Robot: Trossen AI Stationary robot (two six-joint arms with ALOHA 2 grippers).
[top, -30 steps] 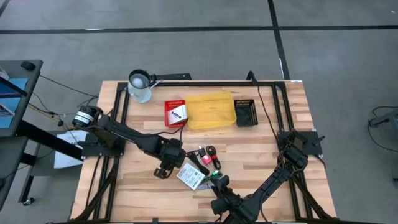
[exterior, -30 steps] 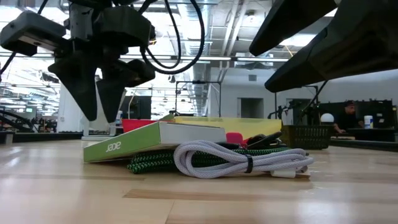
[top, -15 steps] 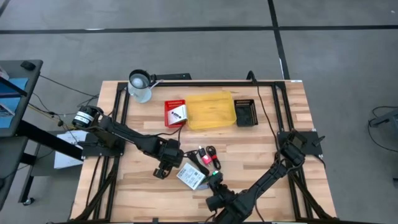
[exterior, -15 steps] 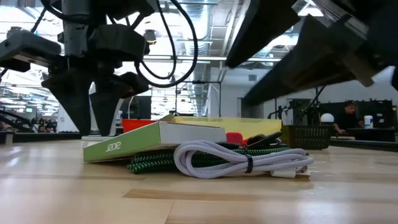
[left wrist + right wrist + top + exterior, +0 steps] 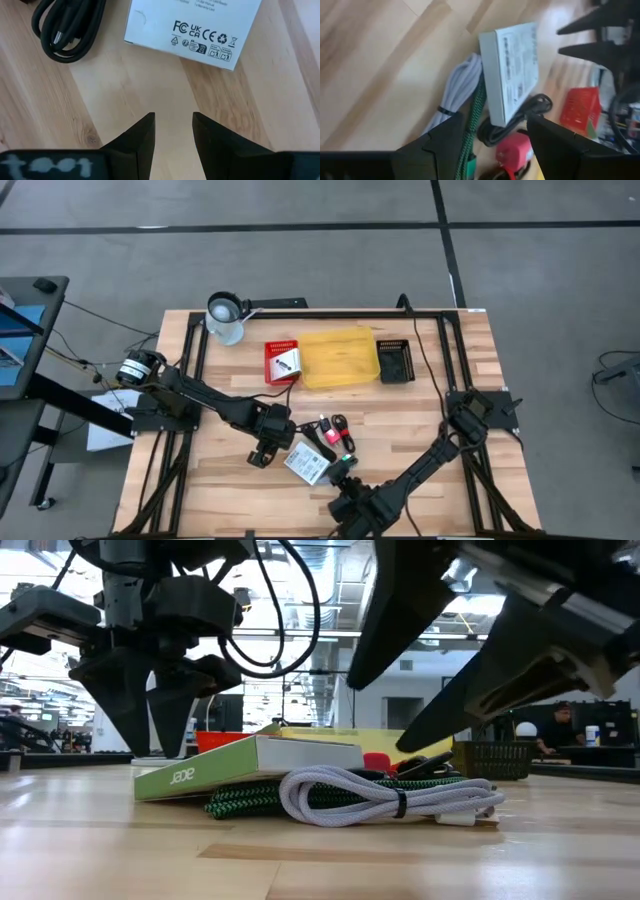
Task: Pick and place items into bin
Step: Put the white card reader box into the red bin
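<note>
A small pile lies in the middle of the table. A white box [image 5: 307,465] with a green side [image 5: 185,777] rests on a coiled white cord [image 5: 380,795] and a green-black braided cord [image 5: 250,803]. Black cords [image 5: 335,427] and red-pink pieces [image 5: 515,147] lie just beyond it. My left gripper [image 5: 260,455] hangs open over bare wood beside the box's left end, fingers pointing down [image 5: 173,120]. My right gripper [image 5: 347,480] is open at the near side of the pile, slanting toward it [image 5: 495,120]. Neither touches anything.
Along the far side stand a red bin [image 5: 281,362], a yellow bin [image 5: 340,358] and a black bin [image 5: 395,360]; a metal cup [image 5: 225,318] sits at the far left. Bare wood lies left and right of the pile. A dark frame rims the table.
My right gripper has come down and moved toward the pile from the near side, its two spread fingers now showing in the low view. My left gripper has sunk a little beside the box's left end. The pile has stayed where it was.
</note>
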